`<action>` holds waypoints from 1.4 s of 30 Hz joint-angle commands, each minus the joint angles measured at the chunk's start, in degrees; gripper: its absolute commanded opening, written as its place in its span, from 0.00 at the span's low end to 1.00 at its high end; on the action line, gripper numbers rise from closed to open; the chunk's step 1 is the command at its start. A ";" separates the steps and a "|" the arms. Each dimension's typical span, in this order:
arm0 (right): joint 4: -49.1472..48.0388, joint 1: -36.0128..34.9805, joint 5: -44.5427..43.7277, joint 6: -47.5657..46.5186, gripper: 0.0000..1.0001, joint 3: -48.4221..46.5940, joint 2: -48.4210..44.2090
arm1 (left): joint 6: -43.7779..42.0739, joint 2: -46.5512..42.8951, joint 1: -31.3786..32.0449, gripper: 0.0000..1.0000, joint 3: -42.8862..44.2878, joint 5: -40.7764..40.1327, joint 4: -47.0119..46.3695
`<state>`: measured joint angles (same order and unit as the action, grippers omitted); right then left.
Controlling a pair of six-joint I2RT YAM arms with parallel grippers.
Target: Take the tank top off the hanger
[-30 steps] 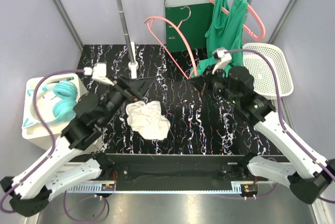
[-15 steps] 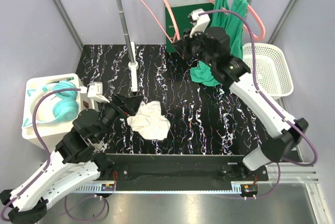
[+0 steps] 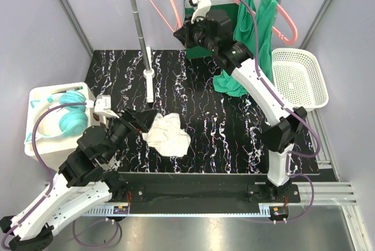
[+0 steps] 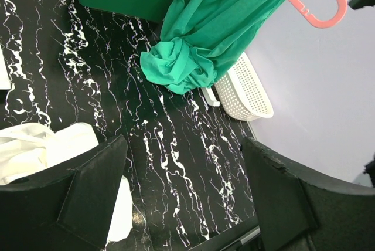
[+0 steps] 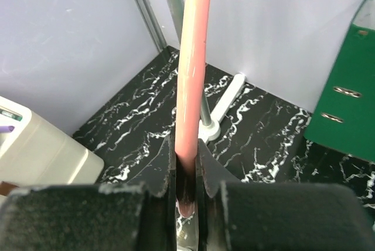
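Right gripper (image 5: 186, 163) clamps tight on a bare pink hanger (image 5: 190, 57) high over the table's (image 3: 234, 139) far edge. Left gripper (image 4: 184, 163) gapes wide, holding nothing, beside the crumpled white tank top (image 3: 169, 135) lying toward the near edge, left of centre.

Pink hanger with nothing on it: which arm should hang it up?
Right. The right fingers grip the bare pink plastic hanger, high beside the grey metal pole. The left fingers are open, well above the table near the crumpled white cloth.
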<state>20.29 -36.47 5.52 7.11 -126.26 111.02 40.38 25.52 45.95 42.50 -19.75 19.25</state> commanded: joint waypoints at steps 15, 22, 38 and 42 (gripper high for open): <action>1.32 -0.01 4.59 8.71 0.01 1.27 0.95 | -0.48 -0.12 0.10 0.82 0.92 1.02 0.00; 1.59 -0.01 3.89 9.06 0.67 12.84 -5.72 | -1.18 1.55 0.10 0.83 1.27 1.03 0.00; -4.01 -2.28 5.80 15.64 1.00 57.95 -31.38 | -3.20 2.26 0.01 0.83 0.65 0.23 -0.53; -12.98 -5.97 10.55 18.81 1.00 68.13 -32.36 | -3.38 1.20 0.01 0.83 -0.13 0.41 -0.52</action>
<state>17.50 -38.61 9.91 21.74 -65.01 79.50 38.39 27.83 45.98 42.50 -19.59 21.12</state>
